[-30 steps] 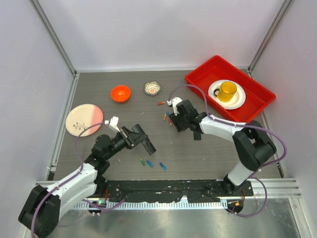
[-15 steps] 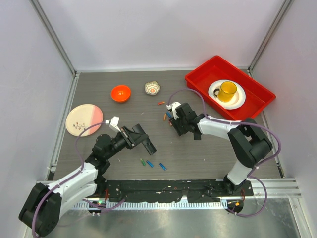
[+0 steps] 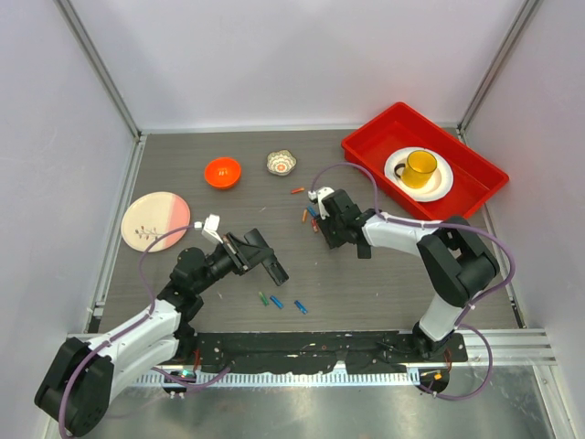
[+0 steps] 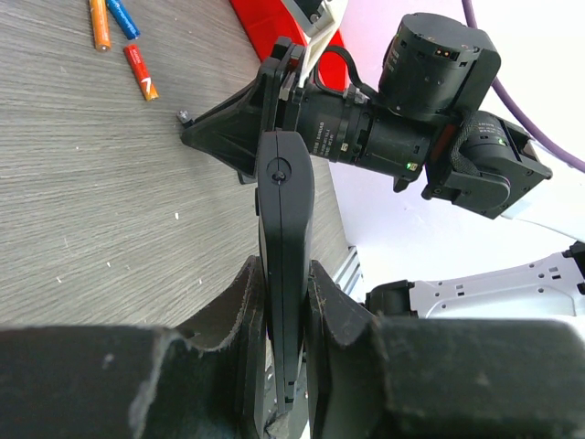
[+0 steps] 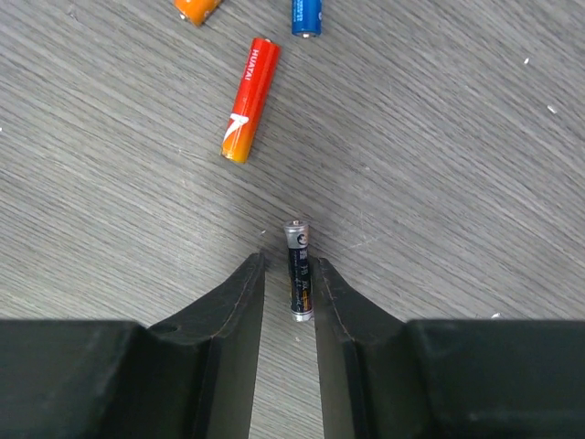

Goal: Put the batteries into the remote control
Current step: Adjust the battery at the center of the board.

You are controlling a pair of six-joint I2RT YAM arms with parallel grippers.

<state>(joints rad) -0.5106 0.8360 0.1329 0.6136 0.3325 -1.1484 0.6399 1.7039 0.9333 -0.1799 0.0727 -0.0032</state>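
My left gripper (image 3: 259,255) is shut on the black remote control (image 4: 285,240), held on edge above the table; it also shows in the top view (image 3: 271,264). My right gripper (image 5: 289,274) is down at the table with its jaws narrowly open around a small black battery (image 5: 299,270), which lies against the right finger with a gap to the left one. Just ahead lie a red battery (image 5: 249,99), a blue one (image 5: 306,16) and an orange one (image 5: 196,9). The right gripper (image 3: 322,229) sits among these batteries (image 3: 305,217) in the top view.
A green battery (image 3: 263,298) and two blue ones (image 3: 276,302) lie near the front. An orange bowl (image 3: 222,171), a small patterned bowl (image 3: 281,162) and a pink plate (image 3: 155,220) stand left and back. A red tray (image 3: 366,139) with a yellow cup (image 3: 420,167) is at the back right.
My right gripper has shifted slightly toward the front and settled lower by the batteries. The left arm and the remote have not moved.
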